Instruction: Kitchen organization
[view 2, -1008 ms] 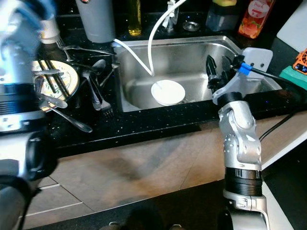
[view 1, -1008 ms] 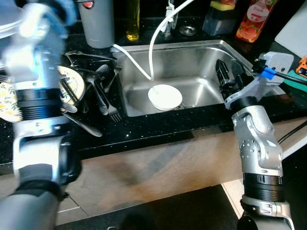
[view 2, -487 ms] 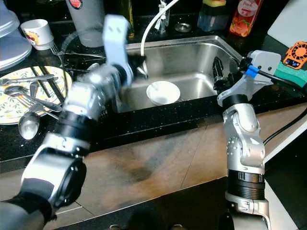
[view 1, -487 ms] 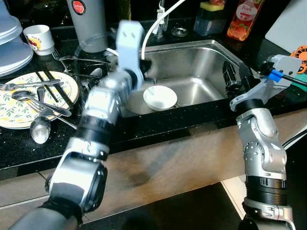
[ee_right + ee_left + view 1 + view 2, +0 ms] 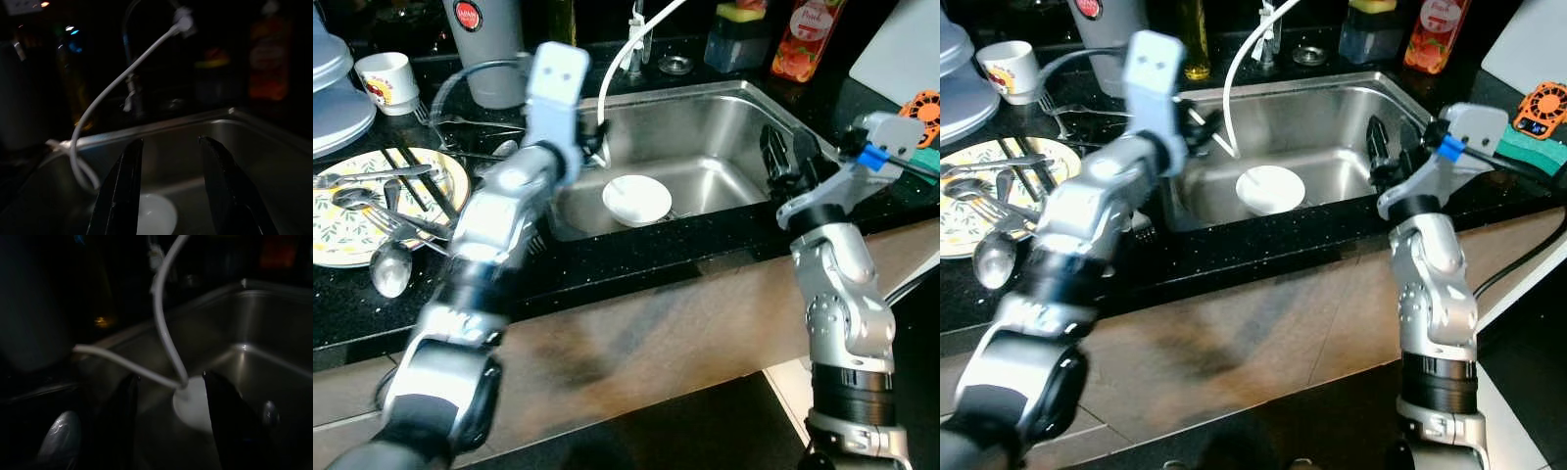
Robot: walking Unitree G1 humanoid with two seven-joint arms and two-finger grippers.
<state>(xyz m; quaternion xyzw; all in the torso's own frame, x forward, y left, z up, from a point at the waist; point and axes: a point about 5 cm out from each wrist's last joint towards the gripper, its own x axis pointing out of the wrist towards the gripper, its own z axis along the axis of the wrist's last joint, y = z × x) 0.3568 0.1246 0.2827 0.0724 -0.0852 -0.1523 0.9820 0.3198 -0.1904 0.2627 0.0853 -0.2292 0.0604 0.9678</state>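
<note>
Left gripper [image 5: 168, 406] is reaching over the sink's [image 5: 759, 98] near-left rim, fingers spread apart with nothing between them — in its wrist view the white bowl [image 5: 636, 199] sits framed in the gap, so it looks lined up for a grab. The bowl rests on the sink floor, roughly centre of the basin, and the thin white hose [image 5: 617, 69] droops from the tap at 12 o'clock and bends just above it, then runs back up to the sink's left rim; I can't tell if they touch. That hose is likely the snag: it crosses the left gripper's line to the bowl, so closing on the rim could catch it. Right gripper [image 5: 168, 181] hangs at the basin's 3 o'clock edge, fingers also apart and empty, pointed toward the back of the sink — probably parked there to stay clear or to assist. Outside the basin at 9 o'clock, a patterned plate [image 5: 342, 230] holds chopsticks, forks and a spoon [image 5: 389, 269], stacked as if waiting to be washed; more cutlery lies between the plate and the sink. A small printed cup [image 5: 386, 76] and a grey canister [image 5: 489, 49] stand at about 10 o'clock, an orange bottle [image 5: 801, 39] and sponge holder [image 5: 736, 39] at 1 o'clock behind the rim. My read: the bowl pickup hasn't begun contact yet
</note>
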